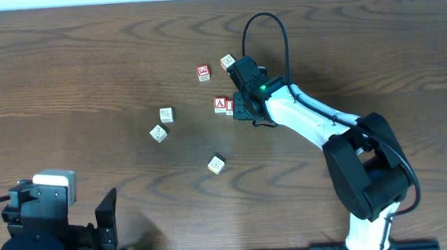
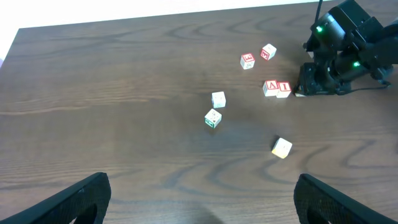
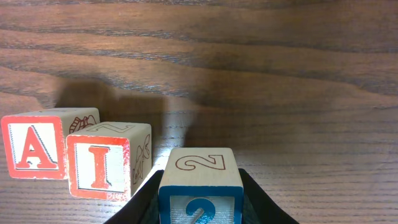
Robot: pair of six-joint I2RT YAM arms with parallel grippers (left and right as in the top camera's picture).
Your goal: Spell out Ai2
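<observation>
A red "A" block (image 3: 37,144) and a red "I" block (image 3: 102,165) stand side by side on the wooden table; they also show in the overhead view, the A (image 1: 220,105) and the I (image 1: 229,106). My right gripper (image 3: 200,202) is shut on a blue "2" block (image 3: 200,180), held just right of the I block. In the overhead view this gripper (image 1: 247,107) hides the 2 block. My left gripper (image 2: 199,199) is open and empty near the table's front edge, far from the blocks.
Several loose blocks lie around: one red (image 1: 203,73), one near the arm (image 1: 227,62), two at the left (image 1: 166,114) (image 1: 158,133), one nearer the front (image 1: 217,165). The right arm (image 1: 318,122) stretches across the right half.
</observation>
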